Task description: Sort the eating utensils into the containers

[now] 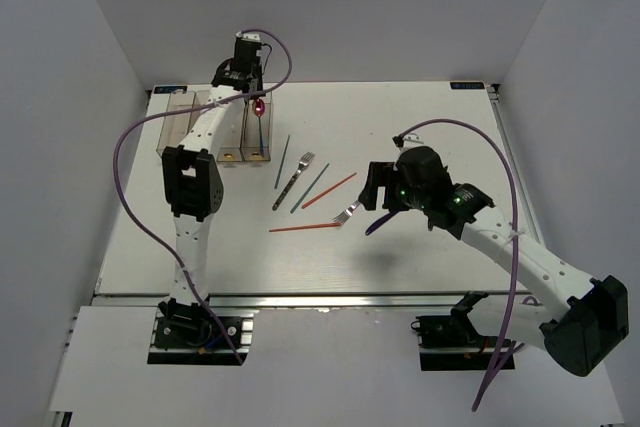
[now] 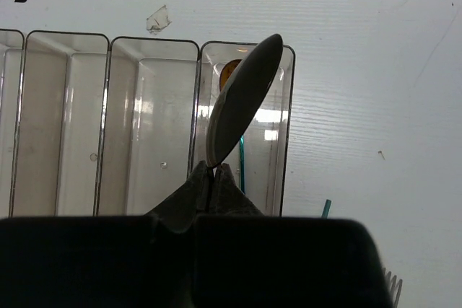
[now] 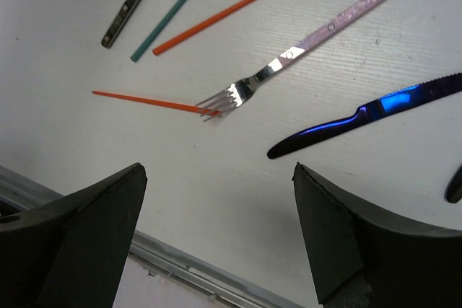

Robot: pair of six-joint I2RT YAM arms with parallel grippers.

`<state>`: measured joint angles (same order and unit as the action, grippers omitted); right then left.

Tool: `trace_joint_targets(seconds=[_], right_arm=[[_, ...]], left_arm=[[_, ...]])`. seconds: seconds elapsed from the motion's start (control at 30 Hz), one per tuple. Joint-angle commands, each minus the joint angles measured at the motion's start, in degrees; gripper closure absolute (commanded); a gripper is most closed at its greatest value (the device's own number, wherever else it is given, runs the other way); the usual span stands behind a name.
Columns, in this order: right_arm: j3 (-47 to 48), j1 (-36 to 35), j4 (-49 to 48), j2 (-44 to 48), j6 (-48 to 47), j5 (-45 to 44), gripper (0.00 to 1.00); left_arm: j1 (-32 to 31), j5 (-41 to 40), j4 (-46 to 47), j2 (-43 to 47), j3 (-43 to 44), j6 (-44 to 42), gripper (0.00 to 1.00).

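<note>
Stretching wide under both arms, the white counter is carrying a row of 4 clear containers at its far left. The left tool is hanging over the end bin nearest the loose utensils, its fingers pressed together and pinching a spoon by the handle, bowl tilting above that bin. The right tool is hovering spread wide, gripping nothing. Below it, a blue knife is lying near a pale-handled fork, whose tines are touching 1 orange chopstick.
</note>
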<state>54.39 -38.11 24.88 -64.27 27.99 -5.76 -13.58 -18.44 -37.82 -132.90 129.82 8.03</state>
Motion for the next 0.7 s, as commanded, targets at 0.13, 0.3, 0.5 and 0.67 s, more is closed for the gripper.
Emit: trace_joint_targets(seconds=[0.13, 0.3, 0.5, 0.67], right_arm=[[-1.66, 0.58, -0.8, 1.34, -1.97, 1.54, 0.13], [-1.22, 0.75, -1.24, 0.29, -2.15, 1.63, 0.13], [-2.18, 0.67, -1.51, 0.9, -2.41, 1.37, 0.12], [-1.92, 0.84, -1.51, 0.64, -2.32, 1.1, 0.12]], left_arm=[[0.66, 3.93, 7.05, 4.32, -6.85, -0.13, 0.99], [1.54, 7.54, 12.68, 4.32, -10.9, 2.42, 0.93], [2.24, 7.53, 13.74, 3.44, -8.88, 3.48, 0.7], [2.86, 10.35, 15.14, 3.97, -8.71, 4.45, 0.66]])
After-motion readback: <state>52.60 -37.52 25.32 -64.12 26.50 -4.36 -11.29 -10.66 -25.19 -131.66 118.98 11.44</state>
